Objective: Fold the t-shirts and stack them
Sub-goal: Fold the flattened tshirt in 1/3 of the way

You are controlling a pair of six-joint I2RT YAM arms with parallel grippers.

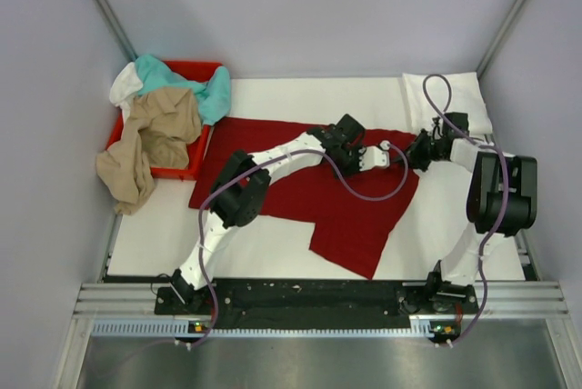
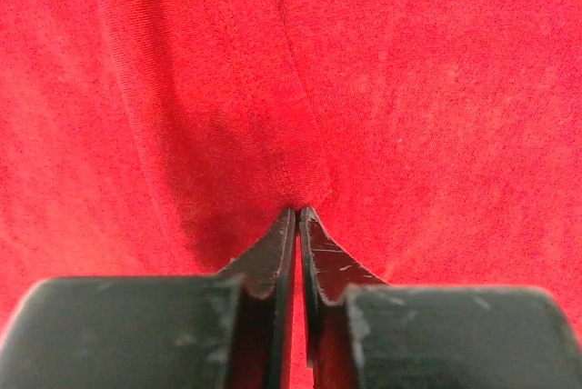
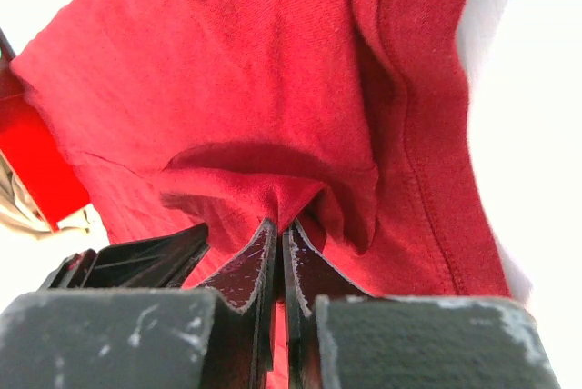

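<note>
T-shirt, dark red, seam pinched in left hand, bunched fold pinched in right hand

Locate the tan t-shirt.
Top external view, far left: the tan t-shirt spills over the near-left rim of the red bin, left of the dark red t-shirt.

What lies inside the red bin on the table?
In the red bin: a tan t-shirt spilling over the near rim, a teal t-shirt and a white t-shirt behind. They hide its floor and anything beneath.
</note>
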